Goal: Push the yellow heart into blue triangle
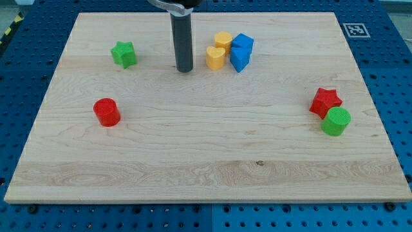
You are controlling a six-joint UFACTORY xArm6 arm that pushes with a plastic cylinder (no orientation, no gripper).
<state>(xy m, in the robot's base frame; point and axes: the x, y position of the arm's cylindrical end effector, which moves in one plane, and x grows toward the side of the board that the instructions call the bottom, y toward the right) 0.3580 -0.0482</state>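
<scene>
The yellow heart (215,57) lies near the view's top centre and has a narrow gap to the blue triangle (239,58) on its right. A second yellow block (223,40) and a second blue block (243,42) sit just behind them, all four in a tight cluster. My tip (185,69) rests on the board a short way to the left of the yellow heart, with a small gap between them.
A green star (123,54) lies at the upper left. A red cylinder (107,111) lies at the left. A red star (325,102) and a green cylinder (336,121) touch at the right. The wooden board (206,174) ends on a blue pegboard.
</scene>
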